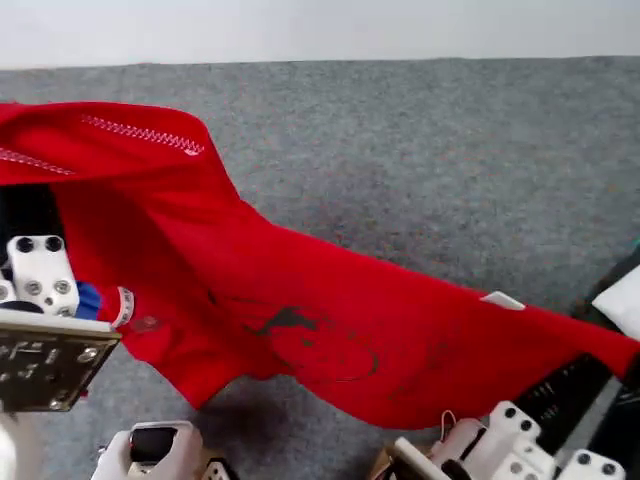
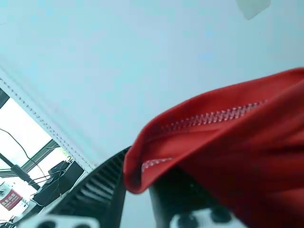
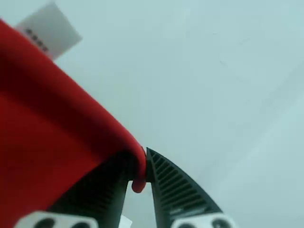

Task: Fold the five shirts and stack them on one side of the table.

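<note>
A red shirt (image 1: 300,310) with a dark printed design hangs stretched in the air over the grey table (image 1: 450,150), running from the upper left down to the right edge. Its hem with white stitching (image 2: 213,116) drapes over my left gripper (image 2: 137,185), which is shut on the fabric at the shirt's left end. My right gripper (image 3: 142,178) is shut on the other end, a red fold pinched between its black fingers (image 3: 173,187). A white label (image 1: 502,299) sticks up from the shirt near the right end.
Both arm bases (image 1: 150,450) (image 1: 500,445) stand at the table's front edge. The left arm's white joint and circuit board (image 1: 45,360) sit at the left edge under the shirt. Bare grey felt lies behind and to the right of the shirt.
</note>
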